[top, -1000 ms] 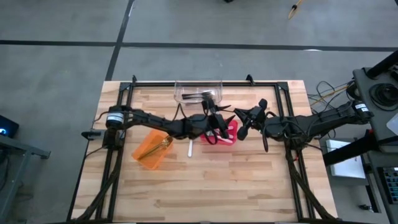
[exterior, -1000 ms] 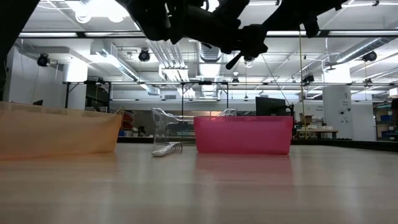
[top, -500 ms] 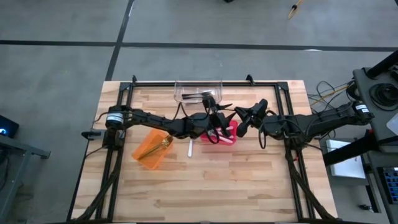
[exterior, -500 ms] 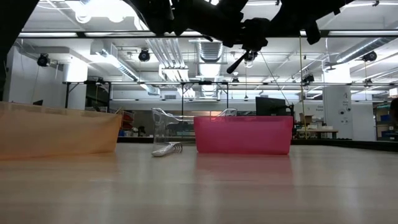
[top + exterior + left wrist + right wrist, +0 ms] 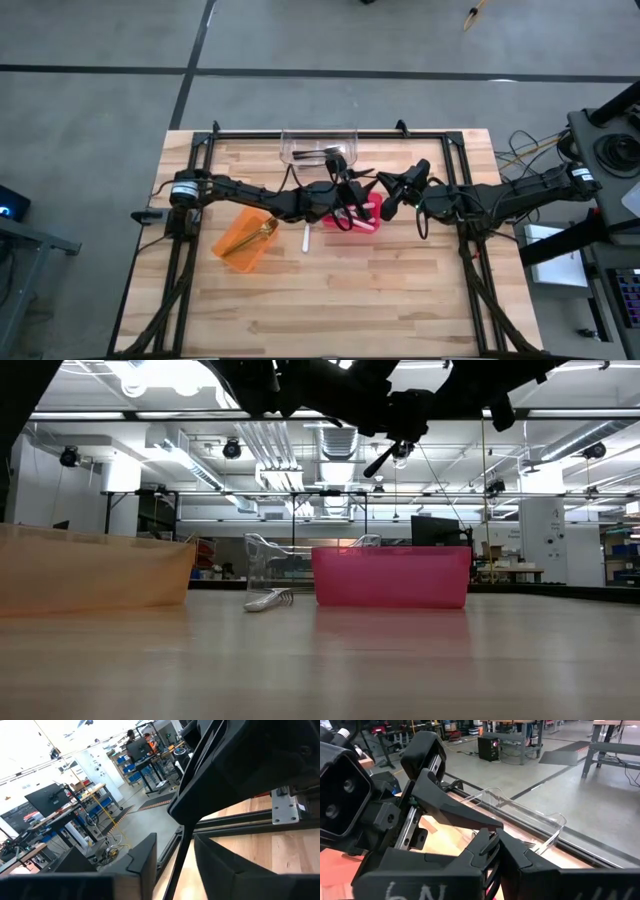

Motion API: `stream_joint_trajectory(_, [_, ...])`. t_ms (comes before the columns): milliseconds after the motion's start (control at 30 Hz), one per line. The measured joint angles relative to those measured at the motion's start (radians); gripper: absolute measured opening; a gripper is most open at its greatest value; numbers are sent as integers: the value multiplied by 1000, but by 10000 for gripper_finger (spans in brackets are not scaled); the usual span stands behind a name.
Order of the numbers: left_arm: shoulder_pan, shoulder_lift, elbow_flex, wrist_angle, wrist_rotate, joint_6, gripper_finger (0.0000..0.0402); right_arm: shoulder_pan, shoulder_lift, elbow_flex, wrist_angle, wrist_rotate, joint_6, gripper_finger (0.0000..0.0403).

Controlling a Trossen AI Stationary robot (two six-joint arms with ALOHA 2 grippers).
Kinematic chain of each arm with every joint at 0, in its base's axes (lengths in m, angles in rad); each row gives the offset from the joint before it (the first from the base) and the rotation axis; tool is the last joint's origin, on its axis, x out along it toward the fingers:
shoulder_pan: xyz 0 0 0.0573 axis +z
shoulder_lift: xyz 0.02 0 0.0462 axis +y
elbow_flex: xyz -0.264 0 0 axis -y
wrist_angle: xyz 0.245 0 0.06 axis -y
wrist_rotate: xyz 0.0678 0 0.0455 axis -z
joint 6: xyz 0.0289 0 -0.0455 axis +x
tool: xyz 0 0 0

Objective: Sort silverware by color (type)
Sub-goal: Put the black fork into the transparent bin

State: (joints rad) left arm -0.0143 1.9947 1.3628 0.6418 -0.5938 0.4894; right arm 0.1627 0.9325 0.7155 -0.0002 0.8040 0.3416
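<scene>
My right gripper [image 5: 388, 207] hangs shut over the red bin's [image 5: 366, 224] right part, with a thin black utensil [image 5: 384, 459] slanting below it. My left gripper [image 5: 350, 205] faces it over the same bin. It is open, and in the left wrist view its fingers [image 5: 142, 862] stand on either side of the black utensil [image 5: 179, 857] without touching. A gold utensil [image 5: 265, 229] lies in the orange bin [image 5: 240, 245]. Black pieces [image 5: 330, 153] lie in the clear bin [image 5: 318, 146]. One silver fork [image 5: 268, 600] rests flat on the table. My right gripper pinches the black utensil between its two shut fingers [image 5: 487, 847], at the utensil's upper end [image 5: 187, 829]. The utensil is lifted clear and slants down from the fingers toward my left gripper. The fingers hide the exact spot of contact.
The three bins stand mid-table: orange bin [image 5: 95, 570] left, red bin [image 5: 390, 575] centre, clear bin [image 5: 268, 565] toward the far edge. Bare wood [image 5: 350, 300] stretches along the near half. A black frame rail [image 5: 330, 133] runs along the far edge.
My right gripper has moved a little toward the table's left, closer to my left gripper, and sunk slightly with the black utensil. For the last half second both arms have kept still.
</scene>
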Motion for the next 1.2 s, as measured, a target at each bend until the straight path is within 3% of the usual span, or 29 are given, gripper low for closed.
stream_joint_trajectory(267, [-1,0,0,-18,12,-49,11,0,0,0,5,0,3,13])
stream_joint_trajectory(667, [-5,0,0,-24,9,-83,2,0,1,0,5,3,0,21])
stream_joint_trajectory(900, [-3,-2,0,-48,-11,-89,1,0,-17,0,0,16,-2,95])
stream_joint_trajectory(1200, [18,-86,0,-287,-2,-109,1,0,-88,0,-45,8,-4,167])
